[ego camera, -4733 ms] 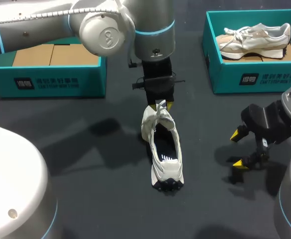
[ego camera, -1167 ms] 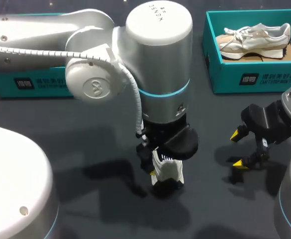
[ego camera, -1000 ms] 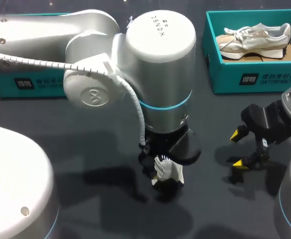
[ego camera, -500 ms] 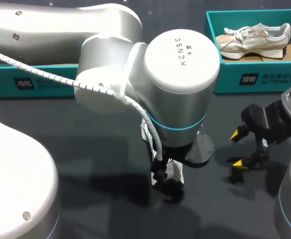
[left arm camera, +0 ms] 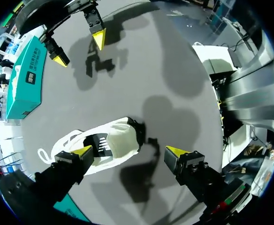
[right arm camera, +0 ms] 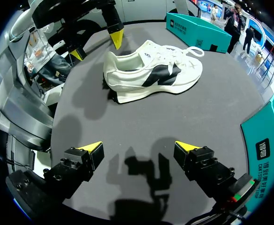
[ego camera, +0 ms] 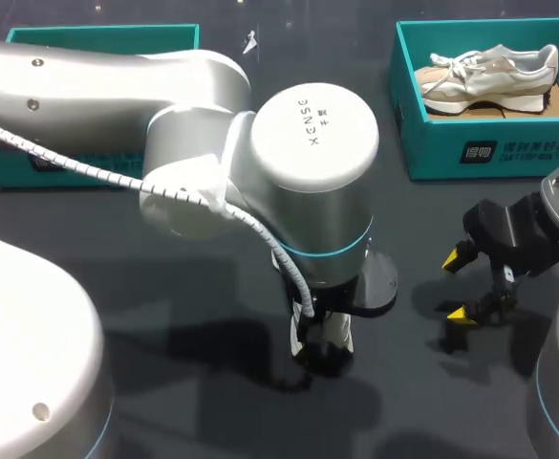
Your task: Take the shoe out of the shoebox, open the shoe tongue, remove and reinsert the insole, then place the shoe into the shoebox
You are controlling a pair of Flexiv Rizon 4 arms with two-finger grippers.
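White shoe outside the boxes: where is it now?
The white shoe lies at the middle of the table, under the left gripper and to the left of the right gripper.

- The shoe point(right arm camera: 151, 70) is white, with a black swoosh-like stripe on its side and black under the sole.
- The tabletop point(ego camera: 432, 229) is plain dark grey.
- The far-right shoebox point(ego camera: 489, 143) and the far-left shoebox point(ego camera: 97, 36) are teal; the right one has white print.
- The second shoe point(ego camera: 489, 72) is white and beige.
- The left arm point(ego camera: 298, 172) is silver with a light-blue ring.
- The left fingers point(left arm camera: 176, 152) and right fingers point(right arm camera: 91, 149) are black with yellow tips.
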